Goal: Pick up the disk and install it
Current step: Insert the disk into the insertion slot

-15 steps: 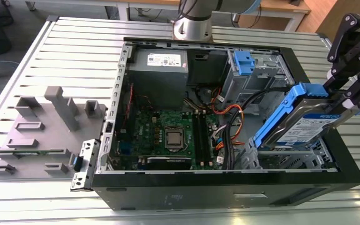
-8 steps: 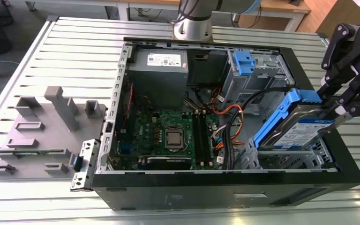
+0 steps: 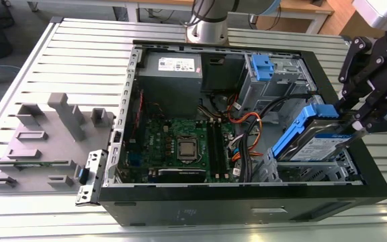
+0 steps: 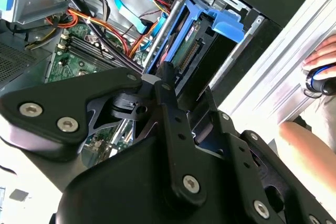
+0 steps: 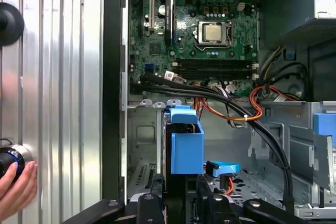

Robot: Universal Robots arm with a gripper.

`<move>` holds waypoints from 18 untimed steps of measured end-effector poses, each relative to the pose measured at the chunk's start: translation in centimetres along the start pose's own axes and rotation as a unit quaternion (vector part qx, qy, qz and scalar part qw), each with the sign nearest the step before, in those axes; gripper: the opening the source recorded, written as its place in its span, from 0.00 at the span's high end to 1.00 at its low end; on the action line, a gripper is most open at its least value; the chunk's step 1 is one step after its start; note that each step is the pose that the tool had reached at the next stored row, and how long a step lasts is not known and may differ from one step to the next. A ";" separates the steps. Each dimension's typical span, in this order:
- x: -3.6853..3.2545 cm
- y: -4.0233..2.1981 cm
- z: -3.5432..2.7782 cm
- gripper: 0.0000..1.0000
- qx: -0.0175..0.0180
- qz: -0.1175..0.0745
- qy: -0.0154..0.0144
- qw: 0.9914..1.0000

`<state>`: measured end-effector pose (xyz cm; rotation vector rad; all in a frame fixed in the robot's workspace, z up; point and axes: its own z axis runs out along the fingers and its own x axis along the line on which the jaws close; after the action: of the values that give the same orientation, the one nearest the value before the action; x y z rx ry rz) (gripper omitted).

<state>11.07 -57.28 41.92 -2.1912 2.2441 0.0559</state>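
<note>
Gripper (image 3: 350, 126) pinching disk (image 3: 318, 145), disk tilted, lower end inside PC case (image 3: 234, 199), poss. touching drive cage (image 3: 311, 170)

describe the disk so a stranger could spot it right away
In the open black computer case, look to the exterior view's right end, where the gripper holds the disk. It is a silver labelled drive in a blue frame, unlike the bare blue bracket nearer the power supply.
</note>
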 end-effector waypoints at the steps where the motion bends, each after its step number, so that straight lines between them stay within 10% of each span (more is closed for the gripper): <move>1: 0.01 0.00 0.18 0.65 0.000 0.000 0.000 1.000; 18: 0.18 0.10 3.26 0.65 0.000 0.000 0.000 1.000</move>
<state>10.89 -57.36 38.66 -2.1913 2.2440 0.0559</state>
